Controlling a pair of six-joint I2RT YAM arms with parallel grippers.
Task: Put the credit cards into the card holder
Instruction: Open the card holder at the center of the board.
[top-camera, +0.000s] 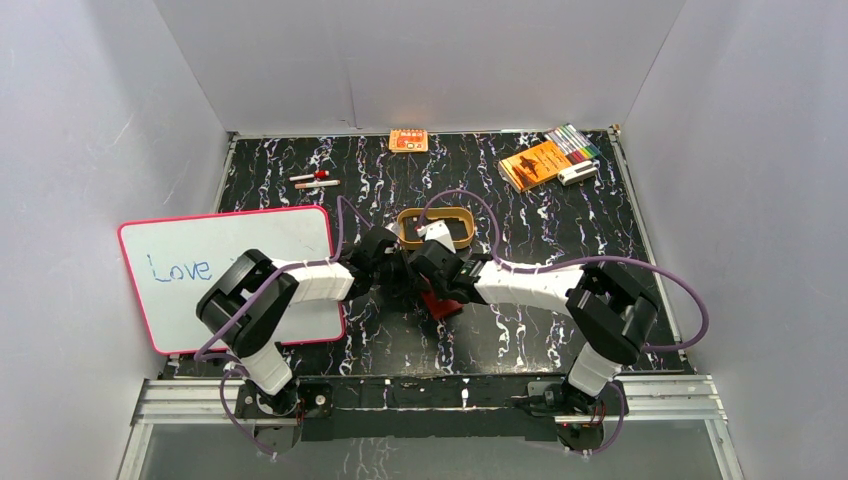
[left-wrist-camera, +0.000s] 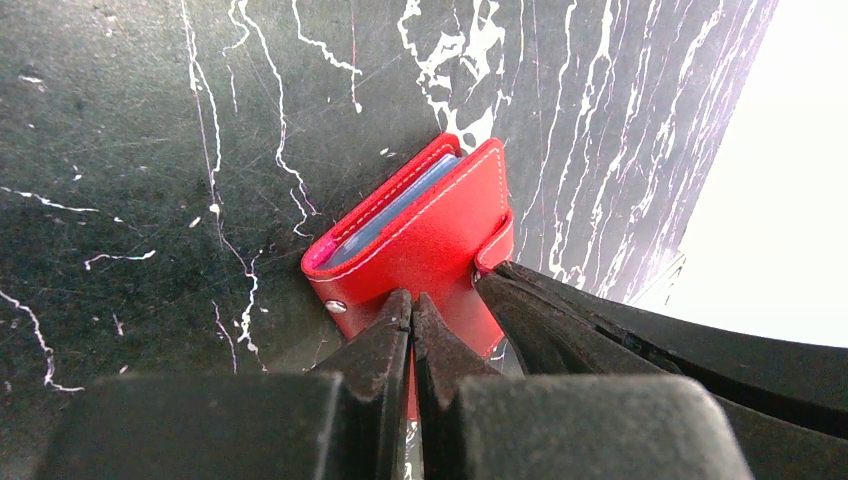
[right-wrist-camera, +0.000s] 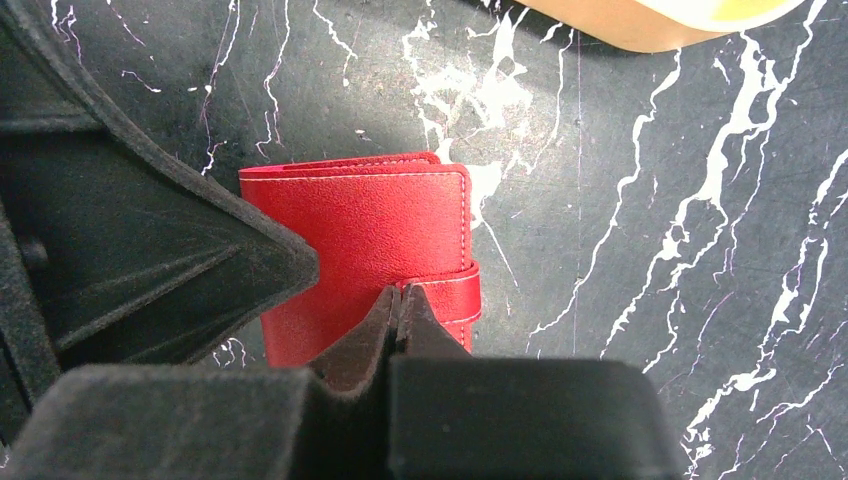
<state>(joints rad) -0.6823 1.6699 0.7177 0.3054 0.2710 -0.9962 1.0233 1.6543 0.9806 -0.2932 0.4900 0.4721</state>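
The card holder (top-camera: 442, 304) is a red folding wallet lying on the marbled table at the centre, folded almost shut. In the left wrist view the card holder (left-wrist-camera: 420, 240) shows light blue credit cards (left-wrist-camera: 385, 218) tucked between its covers. My left gripper (left-wrist-camera: 412, 298) is shut, its tips resting on the wallet's top cover near the snap stud. In the right wrist view the card holder (right-wrist-camera: 360, 220) lies with its tab (right-wrist-camera: 448, 290) wrapped over the edge. My right gripper (right-wrist-camera: 397, 292) is shut, with its tips on that tab. Both grippers meet over the wallet (top-camera: 420, 275).
A tan oval tray (top-camera: 437, 228) stands just behind the wallet. A whiteboard reading "Love" (top-camera: 230, 270) lies at the left. An orange booklet (top-camera: 535, 163), markers (top-camera: 575, 142) and a white eraser (top-camera: 577, 173) lie at the back right. An orange packet (top-camera: 408, 140) and pens (top-camera: 315, 180) lie at the back.
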